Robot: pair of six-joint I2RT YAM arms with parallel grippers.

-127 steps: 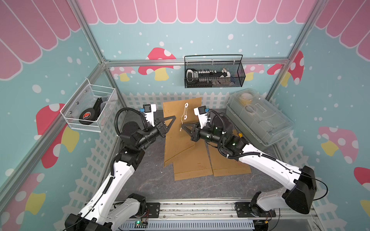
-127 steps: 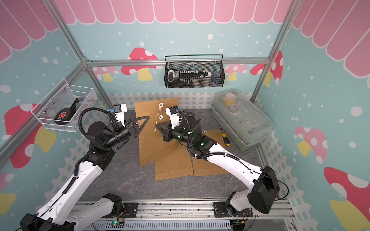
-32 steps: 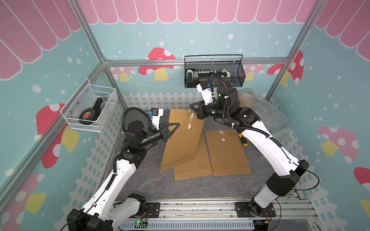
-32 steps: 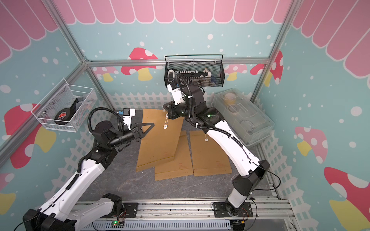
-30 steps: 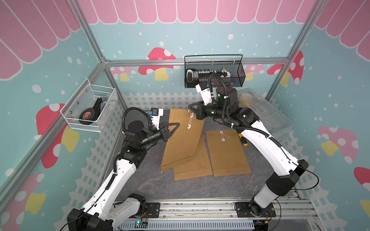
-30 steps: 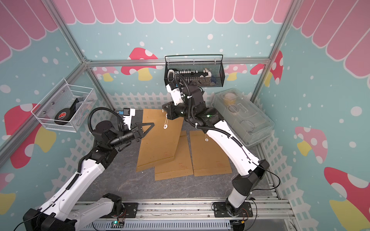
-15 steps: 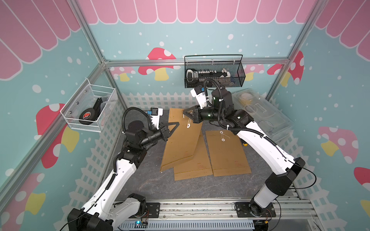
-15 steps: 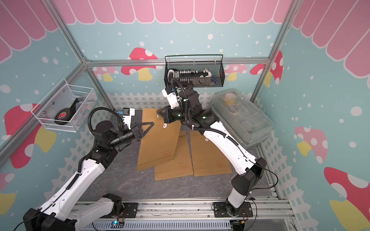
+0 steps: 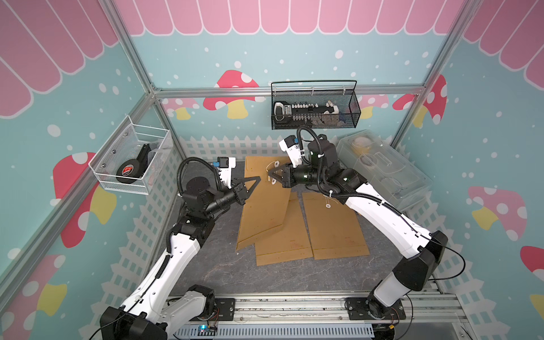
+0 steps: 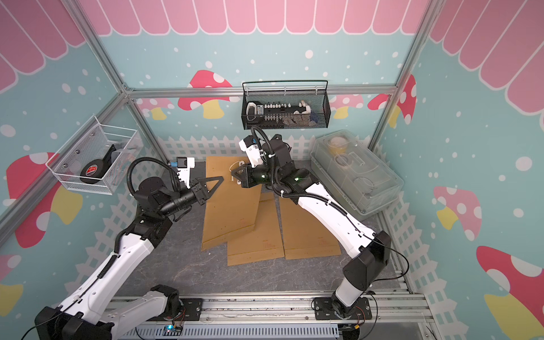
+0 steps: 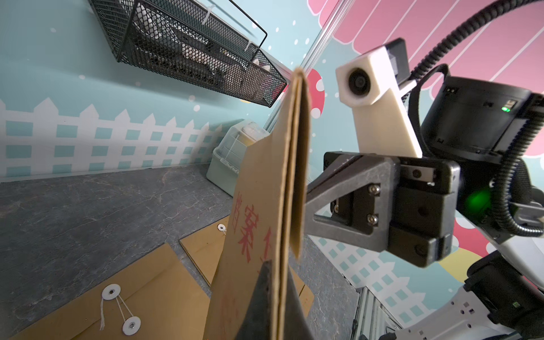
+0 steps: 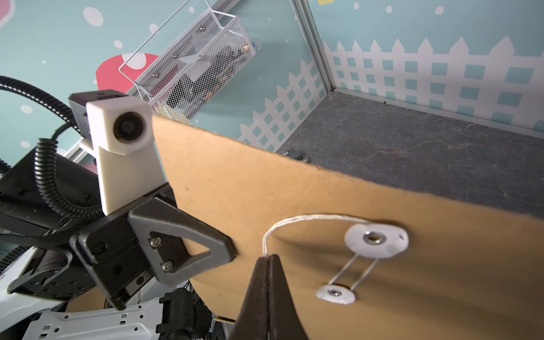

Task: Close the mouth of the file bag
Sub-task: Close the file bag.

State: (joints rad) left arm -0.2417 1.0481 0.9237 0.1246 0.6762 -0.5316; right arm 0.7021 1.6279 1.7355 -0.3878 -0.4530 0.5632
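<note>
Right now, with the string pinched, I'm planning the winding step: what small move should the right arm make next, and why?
Probably sweep the right gripper, shut on the string, round the other button. The string leaves one button, two strands already join them, and the left gripper holds the file bag.

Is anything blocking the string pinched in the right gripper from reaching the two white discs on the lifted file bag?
Nothing visible does. The right gripper, shut on the string, sits beside both discs on the bare face of the file bag. The left gripper clamps the bag's edge off to the side, clear of the string's path.
</note>
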